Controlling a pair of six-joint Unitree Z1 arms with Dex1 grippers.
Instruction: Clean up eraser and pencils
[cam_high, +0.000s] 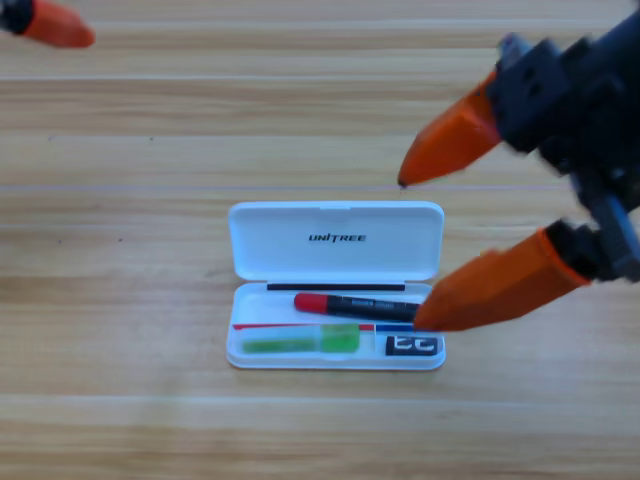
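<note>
Right hand (412, 252) spread wide over right end of open white case (335, 240), mid-bench. In its tray: black pen (355, 305), green pencil (300, 343), eraser (412, 345). Left hand (50, 22) at far-left corner, state unclear.

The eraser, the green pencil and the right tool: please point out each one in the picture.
eraser (413, 345): high view, middle of its dark top.
green pencil (302, 343): high view, middle of its barrel.
right tool (410, 252): high view, gap between its orange tips.

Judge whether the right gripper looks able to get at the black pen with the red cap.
Probably yes: the right gripper hangs open beside the white case, whose lid is up, and the pen lies uncovered.
</note>
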